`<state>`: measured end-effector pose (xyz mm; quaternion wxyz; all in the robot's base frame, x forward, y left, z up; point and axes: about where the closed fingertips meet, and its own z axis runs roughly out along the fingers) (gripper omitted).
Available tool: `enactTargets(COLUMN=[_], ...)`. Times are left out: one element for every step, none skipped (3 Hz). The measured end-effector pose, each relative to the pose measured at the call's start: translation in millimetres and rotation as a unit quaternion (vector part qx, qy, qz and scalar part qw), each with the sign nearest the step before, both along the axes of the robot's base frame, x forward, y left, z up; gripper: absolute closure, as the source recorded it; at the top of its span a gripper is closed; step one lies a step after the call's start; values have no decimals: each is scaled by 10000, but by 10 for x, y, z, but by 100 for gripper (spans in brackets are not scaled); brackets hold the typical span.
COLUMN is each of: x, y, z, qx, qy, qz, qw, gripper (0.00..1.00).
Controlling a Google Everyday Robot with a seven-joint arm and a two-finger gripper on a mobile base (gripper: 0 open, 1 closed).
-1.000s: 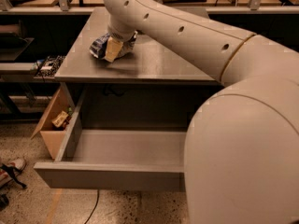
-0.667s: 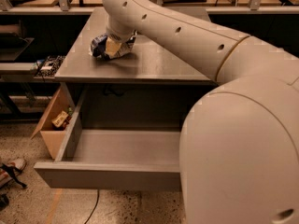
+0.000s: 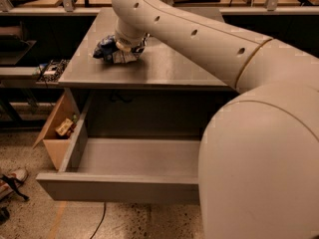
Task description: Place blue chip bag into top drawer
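Directly under the hand, the crumpled blue chip bag, dark with white patches, lies on the tabletop's left side; whether the hand grips it cannot be told. The top drawer stands open below.

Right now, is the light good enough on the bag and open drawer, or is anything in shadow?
Camera view: the blue chip bag is well lit on the cabinet top, the tool down on it; the open top drawer is lit only at its front; the recess above it is in deep shadow; the arm hides the right side.
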<state>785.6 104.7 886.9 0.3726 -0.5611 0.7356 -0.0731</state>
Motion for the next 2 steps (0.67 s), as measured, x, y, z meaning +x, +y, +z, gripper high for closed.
enactTargets(x=[-184, -582], y=[-259, -763], z=[56, 244], qx=[-41, 45], qy=[52, 115], qz=[-340, -923], qw=[9994, 9957], gripper=[100, 100])
